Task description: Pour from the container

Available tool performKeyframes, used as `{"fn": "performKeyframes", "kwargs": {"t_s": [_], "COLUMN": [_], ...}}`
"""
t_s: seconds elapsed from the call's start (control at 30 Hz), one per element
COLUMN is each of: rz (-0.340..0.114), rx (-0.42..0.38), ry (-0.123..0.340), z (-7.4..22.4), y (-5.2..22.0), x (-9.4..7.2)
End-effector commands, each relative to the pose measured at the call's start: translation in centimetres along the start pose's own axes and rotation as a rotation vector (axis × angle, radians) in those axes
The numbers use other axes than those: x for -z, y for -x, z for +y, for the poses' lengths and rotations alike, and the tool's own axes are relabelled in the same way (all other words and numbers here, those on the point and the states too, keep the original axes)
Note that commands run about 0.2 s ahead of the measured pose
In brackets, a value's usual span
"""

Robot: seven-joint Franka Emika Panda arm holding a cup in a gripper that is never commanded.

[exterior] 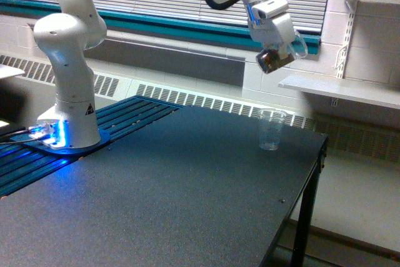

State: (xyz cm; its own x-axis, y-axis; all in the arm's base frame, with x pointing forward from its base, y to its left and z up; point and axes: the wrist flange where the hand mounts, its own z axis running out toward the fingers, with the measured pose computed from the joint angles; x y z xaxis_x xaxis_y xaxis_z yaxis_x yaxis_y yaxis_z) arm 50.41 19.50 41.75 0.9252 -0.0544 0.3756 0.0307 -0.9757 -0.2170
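My gripper (279, 47) is shut on the container (275, 58), a small clear cup with brown bits showing through, held tilted in the air. It hangs above the ridged clear cup (270, 129), which stands upright and empty near the table's far right edge. A clear gap separates the two cups. The white arm reaches in from the top of the exterior view.
The arm's white base (67, 101) stands on a blue-lit mount at the exterior view's left. The dark table (169, 198) ends at its right edge close to the ridged cup. A white shelf (340, 90) juts from the wall behind.
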Motion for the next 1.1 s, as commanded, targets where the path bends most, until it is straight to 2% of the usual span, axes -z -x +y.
{"fn": "performKeyframes", "kwargs": {"t_s": [0.03,0.5,1.1], "rz": [-0.029,-0.09,-0.163], "rx": [0.056,0.088,0.126], "ry": [0.013,0.042,0.112], "z": [-0.5,-0.8,-2.1], "y": [1.6,4.1,6.3], "x": [-0.7,-2.7,-6.1]}}
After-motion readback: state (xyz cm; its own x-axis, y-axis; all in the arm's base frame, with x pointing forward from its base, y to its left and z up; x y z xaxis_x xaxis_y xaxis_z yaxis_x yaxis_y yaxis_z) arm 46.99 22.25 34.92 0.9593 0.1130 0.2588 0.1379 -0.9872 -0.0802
